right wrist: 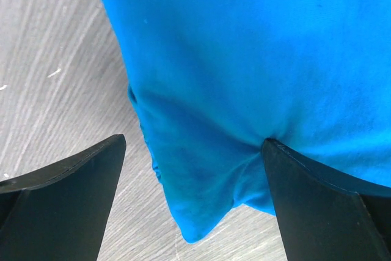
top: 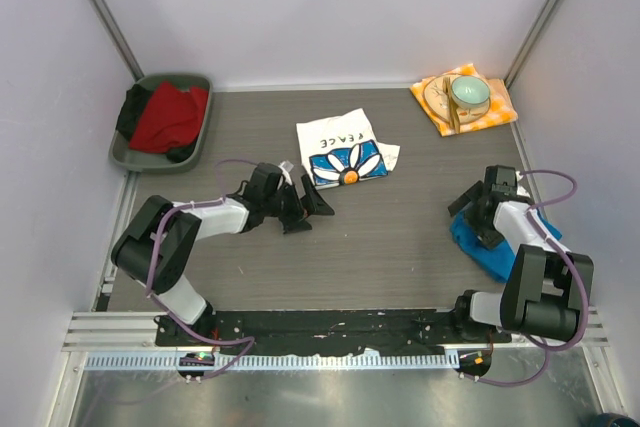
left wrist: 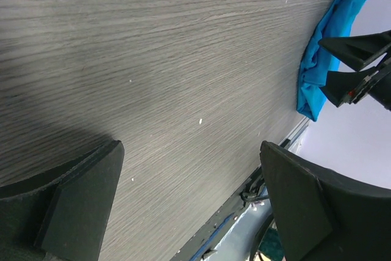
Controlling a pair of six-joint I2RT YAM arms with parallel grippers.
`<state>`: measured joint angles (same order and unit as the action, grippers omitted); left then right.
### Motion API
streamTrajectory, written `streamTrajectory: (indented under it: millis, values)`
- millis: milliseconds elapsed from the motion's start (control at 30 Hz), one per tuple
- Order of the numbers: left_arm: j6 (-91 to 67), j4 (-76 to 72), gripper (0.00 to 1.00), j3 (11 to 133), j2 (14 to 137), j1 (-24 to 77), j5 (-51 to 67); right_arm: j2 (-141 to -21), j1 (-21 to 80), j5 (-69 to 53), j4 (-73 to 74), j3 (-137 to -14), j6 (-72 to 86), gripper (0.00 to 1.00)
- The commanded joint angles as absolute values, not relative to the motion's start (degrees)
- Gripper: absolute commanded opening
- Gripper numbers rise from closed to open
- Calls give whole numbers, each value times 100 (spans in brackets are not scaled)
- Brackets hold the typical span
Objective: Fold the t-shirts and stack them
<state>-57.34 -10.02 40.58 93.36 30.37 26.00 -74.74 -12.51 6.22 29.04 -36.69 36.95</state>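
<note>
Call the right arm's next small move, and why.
Probably lower the right hand and close it on the blue t-shirt. Its jaws stand open directly over the bunched cloth with nothing held, and the shirt lies crumpled by the right edge of the table, not yet folded.

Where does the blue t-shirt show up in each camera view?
Top external: the blue t-shirt lies at the table's right side, partly under the right arm.
Left wrist: blue t-shirt in the upper right corner.
Right wrist: blue t-shirt fills most of the picture.
Shared landmark: the grey wood-grain table.
</note>
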Motion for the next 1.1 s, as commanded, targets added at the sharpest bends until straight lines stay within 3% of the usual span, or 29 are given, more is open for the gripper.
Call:
streamTrajectory:
  millis: [0,833,1067]
  values:
    - [-5739,-1134,100,4175,9562,3067,2558,-8006,-1222,-439,1952,-3270,3999,100]
    - [-5678,-1028,100,4342,9765,3067,2540,-10493,-677,-536,958,-5465,4816,100]
    - [-5678,-985,100,4491,9826,3067,2514,-10487,-537,-169,1230,-6099,4658,100]
